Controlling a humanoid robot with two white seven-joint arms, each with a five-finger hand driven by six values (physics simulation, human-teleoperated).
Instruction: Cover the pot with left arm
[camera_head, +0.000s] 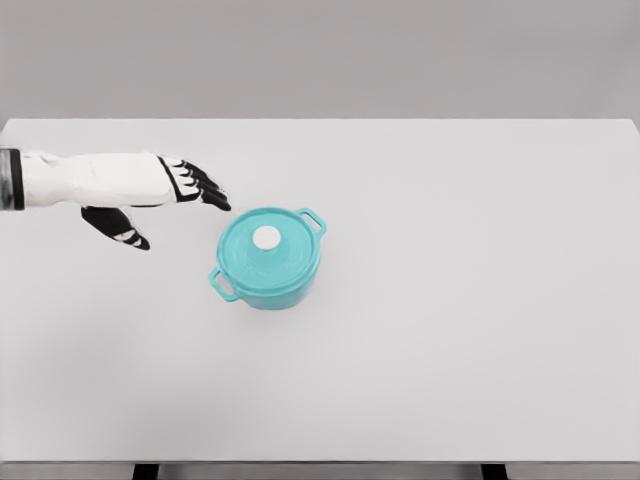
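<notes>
Teal pot (268, 271) sat on the white table (470, 330), a little left of the table's middle. Teal lid (266, 249) lay seated on the pot's rim, its white knob (267, 237) at centre. Pot's contents hidden under the lid. Two loop handles stuck out, one toward the pot's upper right, one toward its lower left. Left hand (160, 195) hovered just left of the pot and above it, apart from it, fingers (205, 188) spread and extended toward the lid, thumb hanging below, holding nothing.
</notes>
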